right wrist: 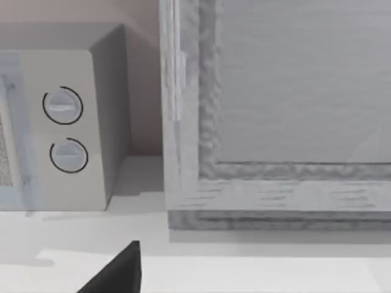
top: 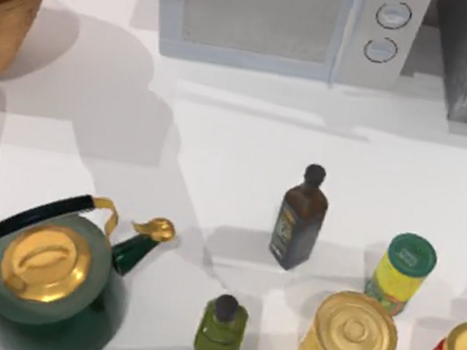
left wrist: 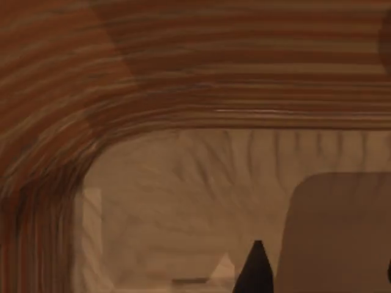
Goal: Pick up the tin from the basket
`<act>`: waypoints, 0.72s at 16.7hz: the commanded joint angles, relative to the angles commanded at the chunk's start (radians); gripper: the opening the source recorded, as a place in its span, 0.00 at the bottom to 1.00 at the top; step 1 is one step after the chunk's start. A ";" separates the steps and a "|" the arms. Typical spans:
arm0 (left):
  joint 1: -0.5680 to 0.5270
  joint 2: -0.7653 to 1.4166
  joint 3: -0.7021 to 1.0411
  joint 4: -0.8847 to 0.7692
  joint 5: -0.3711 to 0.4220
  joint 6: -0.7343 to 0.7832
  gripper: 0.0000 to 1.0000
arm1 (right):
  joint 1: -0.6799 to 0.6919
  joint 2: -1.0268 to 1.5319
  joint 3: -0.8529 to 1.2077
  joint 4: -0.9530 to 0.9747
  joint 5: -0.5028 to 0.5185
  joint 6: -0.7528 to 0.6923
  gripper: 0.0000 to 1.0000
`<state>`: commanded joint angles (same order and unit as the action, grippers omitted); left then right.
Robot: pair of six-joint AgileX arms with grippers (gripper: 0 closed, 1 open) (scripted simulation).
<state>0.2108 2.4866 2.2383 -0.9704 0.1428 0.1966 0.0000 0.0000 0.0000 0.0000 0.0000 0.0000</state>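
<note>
Left wrist view: basket (left wrist: pixel 183 91) wall up close.

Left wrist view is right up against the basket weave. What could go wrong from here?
1. The left hand sits deep inside the basket, close to the ribbed wall; a small drift could scrape or snag it.
2. The basket stands at the table's far left corner, so a sideways push might tip or shift it.
3. The tin isn't distinguishable here, so closing now may miss it.
</note>
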 joint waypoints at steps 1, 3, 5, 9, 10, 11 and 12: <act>-0.002 -0.047 -0.046 0.020 -0.004 -0.006 0.00 | 0.000 0.000 0.000 0.000 0.000 0.000 1.00; -0.010 -0.173 -0.166 0.071 -0.013 -0.019 0.00 | 0.000 0.000 0.000 0.000 0.000 0.000 1.00; -0.025 -0.341 -0.318 0.137 -0.022 -0.032 0.00 | 0.000 0.000 0.000 0.000 0.000 0.000 1.00; -0.063 -0.784 -0.697 0.299 -0.043 -0.060 0.00 | 0.000 0.000 0.000 0.000 0.000 0.000 1.00; -0.074 -0.911 -0.803 0.344 -0.049 -0.067 0.00 | 0.000 0.000 0.000 0.000 0.000 0.000 1.00; -0.085 -1.041 -0.913 0.390 -0.055 -0.075 0.00 | 0.000 0.000 0.000 0.000 0.000 0.000 1.00; -0.097 -1.174 -1.026 0.437 -0.061 -0.084 0.00 | 0.000 0.000 0.000 0.000 0.000 0.000 1.00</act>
<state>0.1142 1.3121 1.2125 -0.5336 0.0813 0.1131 0.0000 0.0000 0.0000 0.0000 0.0000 0.0000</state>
